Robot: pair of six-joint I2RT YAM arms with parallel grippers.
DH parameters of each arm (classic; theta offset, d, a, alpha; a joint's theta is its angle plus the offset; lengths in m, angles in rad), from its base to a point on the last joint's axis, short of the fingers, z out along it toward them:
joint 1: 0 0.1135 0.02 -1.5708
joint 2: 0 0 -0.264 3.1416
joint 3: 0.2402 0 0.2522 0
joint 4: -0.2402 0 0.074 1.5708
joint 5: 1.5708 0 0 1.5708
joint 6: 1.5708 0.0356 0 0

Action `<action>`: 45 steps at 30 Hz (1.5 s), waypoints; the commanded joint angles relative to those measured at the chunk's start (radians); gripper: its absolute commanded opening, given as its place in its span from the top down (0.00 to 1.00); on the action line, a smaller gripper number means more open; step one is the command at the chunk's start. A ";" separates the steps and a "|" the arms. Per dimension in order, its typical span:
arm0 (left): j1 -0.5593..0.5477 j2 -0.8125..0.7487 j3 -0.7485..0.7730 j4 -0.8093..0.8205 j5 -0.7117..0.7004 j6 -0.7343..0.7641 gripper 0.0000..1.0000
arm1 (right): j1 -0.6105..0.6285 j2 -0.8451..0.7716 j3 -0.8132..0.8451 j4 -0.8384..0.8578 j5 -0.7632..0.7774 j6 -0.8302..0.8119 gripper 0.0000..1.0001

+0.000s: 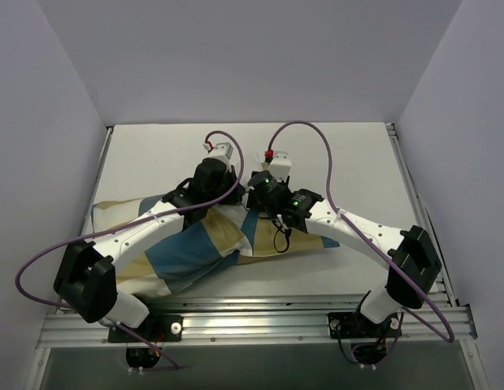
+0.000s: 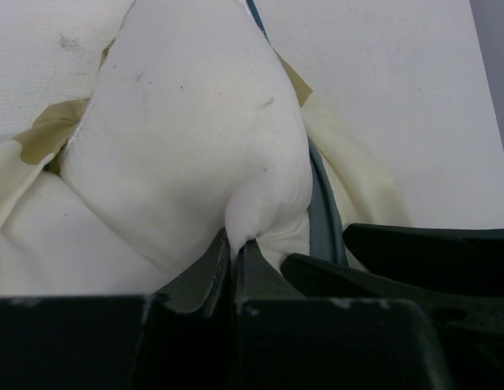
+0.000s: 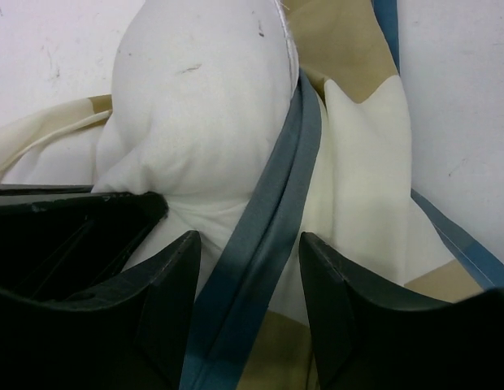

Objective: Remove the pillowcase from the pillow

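Observation:
The pillowcase, checked in teal, tan and white, lies across the near half of the table with the pillow inside it. A white corner of the pillow bulges out of the case's opening. My left gripper is shut on a pinch of that white corner. The case's teal hem runs between the fingers of my right gripper, which stands open around it with gaps on both sides. Both grippers meet at the middle of the case, left and right, almost touching.
The white table has bare surface behind and to the right of the pillow. Grey walls close in the left, back and right. An aluminium rail runs along the near edge. Purple cables arch over both arms.

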 commanded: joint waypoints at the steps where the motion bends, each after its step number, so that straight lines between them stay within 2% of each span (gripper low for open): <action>1: 0.007 -0.036 -0.011 -0.019 -0.009 -0.007 0.98 | 0.005 0.034 0.013 -0.068 0.069 0.033 0.52; 2: 0.008 -0.039 -0.011 -0.021 -0.012 -0.007 0.98 | 0.005 0.037 0.004 -0.071 0.072 0.035 0.52; 5: 0.022 -0.043 -0.006 -0.038 -0.023 -0.012 0.98 | 0.002 0.045 -0.039 -0.092 0.089 0.032 0.62; 8: 0.054 -0.066 -0.003 -0.064 -0.047 -0.018 0.98 | -0.018 0.033 -0.105 -0.121 0.097 0.023 0.85; 9: 0.065 -0.072 -0.003 -0.076 -0.067 -0.018 0.98 | -0.027 0.011 -0.127 -0.128 0.097 0.021 0.95; 10: 0.088 -0.079 -0.002 -0.084 -0.075 -0.016 0.98 | -0.050 -0.006 -0.150 -0.134 0.097 0.026 0.99; 18: 0.237 -0.174 0.006 -0.176 -0.087 -0.039 0.98 | -0.225 -0.171 -0.358 -0.158 0.054 0.029 1.00; 25: 0.264 -0.234 -0.002 -0.236 -0.138 -0.047 0.98 | -0.280 -0.181 -0.417 -0.091 -0.035 0.027 1.00; 29: 0.261 -0.250 -0.045 -0.129 0.085 0.043 0.98 | -0.279 -0.194 -0.424 0.033 -0.162 -0.043 1.00; 30: 0.255 -0.254 -0.051 -0.093 0.191 0.072 0.96 | -0.280 -0.199 -0.421 0.078 -0.188 -0.072 1.00; 31: 0.249 -0.260 -0.049 -0.079 0.231 0.139 0.93 | -0.279 -0.201 -0.417 0.096 -0.237 -0.088 1.00; 32: 0.240 -0.273 -0.048 -0.058 0.262 0.175 0.74 | -0.279 -0.199 -0.397 0.112 -0.262 -0.103 1.00; 34: 0.203 -0.292 -0.031 -0.043 0.313 0.284 0.52 | -0.279 -0.190 -0.376 0.136 -0.291 -0.129 1.00; 35: 0.188 -0.306 -0.020 -0.041 0.314 0.313 0.26 | -0.279 -0.184 -0.351 0.138 -0.303 -0.135 1.00; 36: 0.156 -0.309 -0.008 -0.039 0.313 0.344 0.18 | -0.279 -0.170 -0.337 0.138 -0.307 -0.143 1.00; 39: 0.091 -0.298 0.053 -0.061 0.284 0.470 0.09 | -0.279 -0.146 -0.296 0.139 -0.319 -0.164 1.00; 40: 0.030 -0.290 0.066 -0.065 0.247 0.540 0.09 | -0.279 -0.141 -0.290 0.142 -0.322 -0.169 1.00; 43: -0.055 -0.237 0.110 -0.073 0.198 0.653 0.10 | -0.277 -0.133 -0.268 0.145 -0.333 -0.178 1.00; 45: -0.110 -0.171 0.147 -0.088 0.183 0.686 0.10 | -0.277 -0.130 -0.263 0.148 -0.336 -0.184 1.00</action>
